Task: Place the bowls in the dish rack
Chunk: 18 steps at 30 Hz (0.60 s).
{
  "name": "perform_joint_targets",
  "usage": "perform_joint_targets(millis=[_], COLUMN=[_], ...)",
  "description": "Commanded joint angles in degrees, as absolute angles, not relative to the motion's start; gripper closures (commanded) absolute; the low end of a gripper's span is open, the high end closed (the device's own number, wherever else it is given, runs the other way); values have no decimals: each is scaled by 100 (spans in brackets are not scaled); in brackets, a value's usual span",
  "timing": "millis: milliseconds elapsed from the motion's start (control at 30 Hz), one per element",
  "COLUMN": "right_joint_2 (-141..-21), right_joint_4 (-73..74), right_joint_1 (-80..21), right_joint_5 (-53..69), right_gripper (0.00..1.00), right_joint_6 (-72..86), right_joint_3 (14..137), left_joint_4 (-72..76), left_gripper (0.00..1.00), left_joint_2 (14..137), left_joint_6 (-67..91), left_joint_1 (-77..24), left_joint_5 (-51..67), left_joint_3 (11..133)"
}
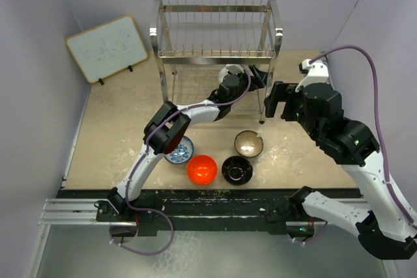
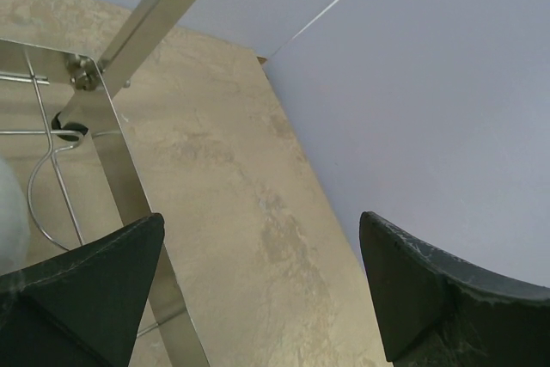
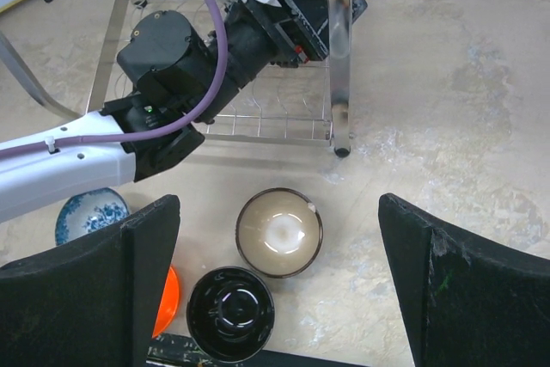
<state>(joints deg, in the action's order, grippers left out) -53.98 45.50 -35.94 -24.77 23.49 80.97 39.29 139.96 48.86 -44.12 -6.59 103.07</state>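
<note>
Top external: dish rack (image 1: 215, 55) runs lengthwise left to right.

bowls (image 1: 202, 169) before dish rack (image 1: 215, 8), board (image 1: 106, 47) left

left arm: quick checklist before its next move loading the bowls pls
1. Left gripper open and empty: ok, fingers wide apart, nothing between them.
2. Left gripper clear of the dish rack: not ok, it reaches in over the lower shelf, close beside a rack leg.
3. Right gripper open: ok, hanging by the dish rack's right front leg.
4. All bowls loaded: not ok; the tan bowl, black bowl, orange bowl and blue-and-white bowl sit on the table.
5. White bowl seated in the rack: cannot tell, only a pale rim shows behind the left wrist.
</note>
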Motion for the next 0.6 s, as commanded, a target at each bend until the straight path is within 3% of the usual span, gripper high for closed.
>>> perform_joint_targets(millis=[0, 300, 567], right_joint_2=[-5444, -5534, -5572], right_joint_4=[4303, 4255, 4228], right_joint_1=[-3553, -3514, -3477], right_joint_5=[-2664, -2699, -2669], right_gripper=[1, 1, 1], right_joint_6=[2192, 2086, 2031], right_joint_3=[8056, 8037, 8034], left_joint_4=[4245, 4261, 4363], left_gripper=[3, 1, 1], left_joint_2=[14192, 14570, 14258], left_joint_6=[4788, 4896, 5266], left_joint_1=[-4368, -4300, -4242], left_joint_5=[-934, -1322, -2536], left_joint_3=[10733, 11172, 10575])
